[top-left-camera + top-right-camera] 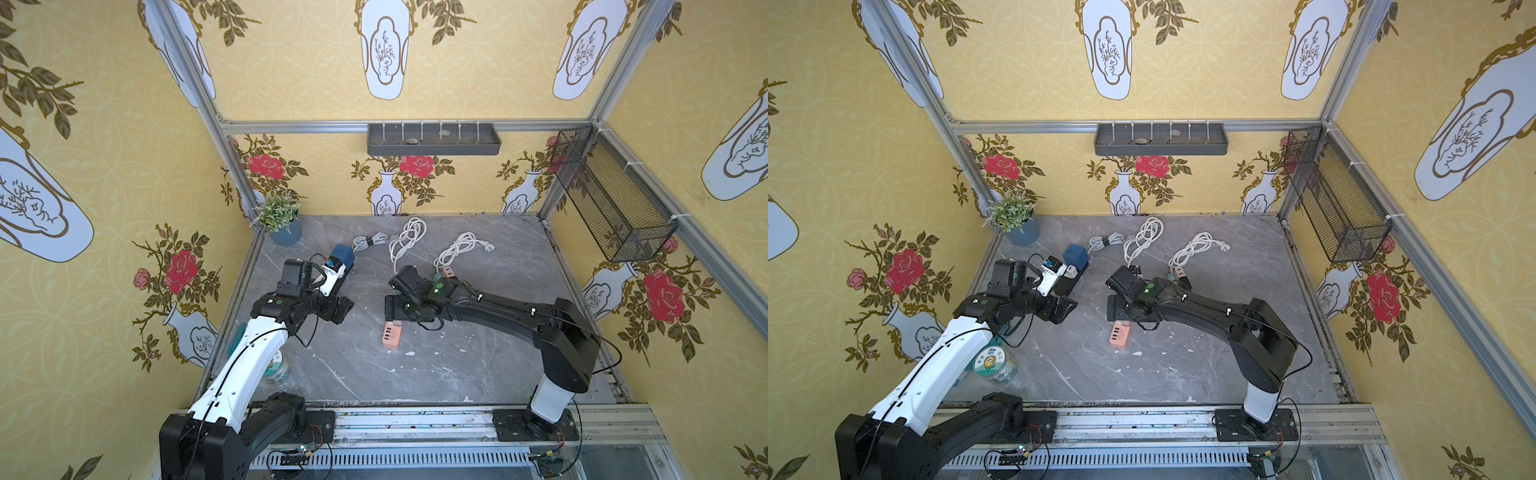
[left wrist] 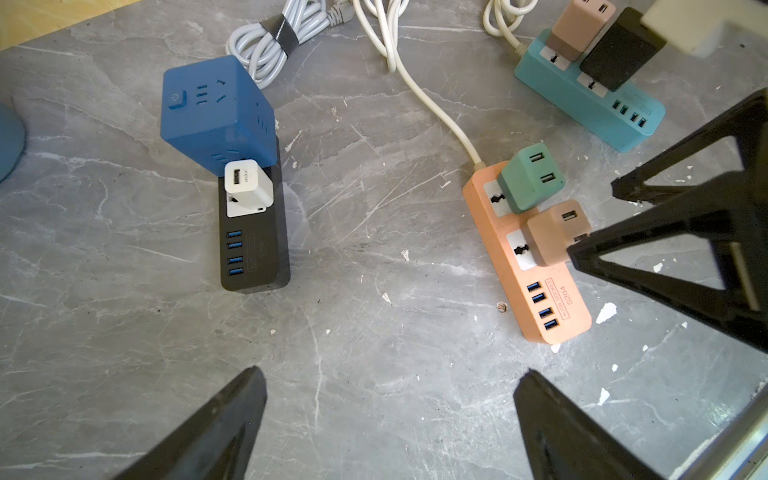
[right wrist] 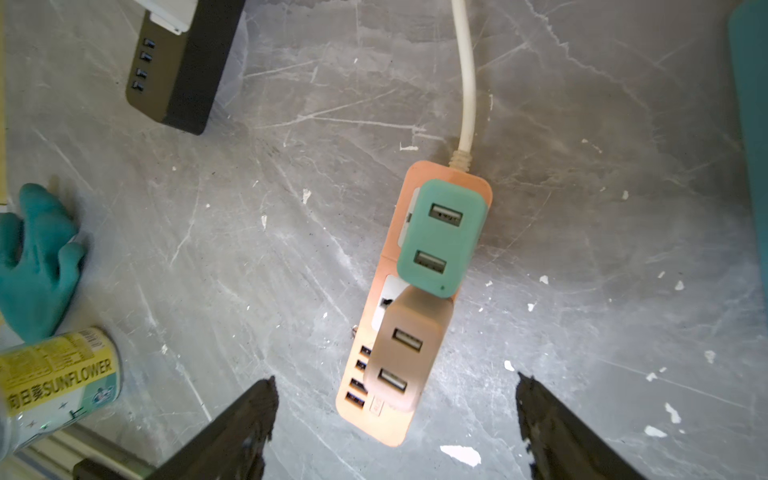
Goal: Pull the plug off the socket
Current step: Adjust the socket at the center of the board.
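Right hand [image 1: 395, 309] over orange power strip [image 1: 392, 336].

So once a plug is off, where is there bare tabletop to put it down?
Bare marble lies between the black power strip and the orange power strip, and toward the near edge past the orange strip's USB end. It is crowded at the back: coiled cables, blue cube socket, teal power strip.

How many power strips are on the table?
3, not counting the blue cube: a black strip under the cube, an orange strip mid-table, and a teal strip farther back. The arms may hide more.
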You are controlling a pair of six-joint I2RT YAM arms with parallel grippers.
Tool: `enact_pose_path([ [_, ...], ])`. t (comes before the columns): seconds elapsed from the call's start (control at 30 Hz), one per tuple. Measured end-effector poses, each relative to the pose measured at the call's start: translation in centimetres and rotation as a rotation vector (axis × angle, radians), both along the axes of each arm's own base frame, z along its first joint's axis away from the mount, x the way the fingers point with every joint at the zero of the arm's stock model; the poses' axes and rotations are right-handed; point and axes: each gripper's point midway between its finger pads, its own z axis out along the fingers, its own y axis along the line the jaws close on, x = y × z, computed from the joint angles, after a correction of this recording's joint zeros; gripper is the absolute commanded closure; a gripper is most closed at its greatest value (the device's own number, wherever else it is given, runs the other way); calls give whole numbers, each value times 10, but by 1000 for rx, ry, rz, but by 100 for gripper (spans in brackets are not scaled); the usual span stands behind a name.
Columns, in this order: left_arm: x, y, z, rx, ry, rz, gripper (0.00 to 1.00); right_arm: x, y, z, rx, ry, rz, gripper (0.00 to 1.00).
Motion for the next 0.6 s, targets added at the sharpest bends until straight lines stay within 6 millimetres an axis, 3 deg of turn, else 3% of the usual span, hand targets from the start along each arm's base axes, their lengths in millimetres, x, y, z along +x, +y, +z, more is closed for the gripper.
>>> enact_pose_path([
  [0.43,-1,0,-1,-1,5,-2,1,9,1,-25,-75,23,-34,38],
  [0.6,-1,-1,-3,-4,11,-6,1,12,0,-31,-109,25,-47,43],
])
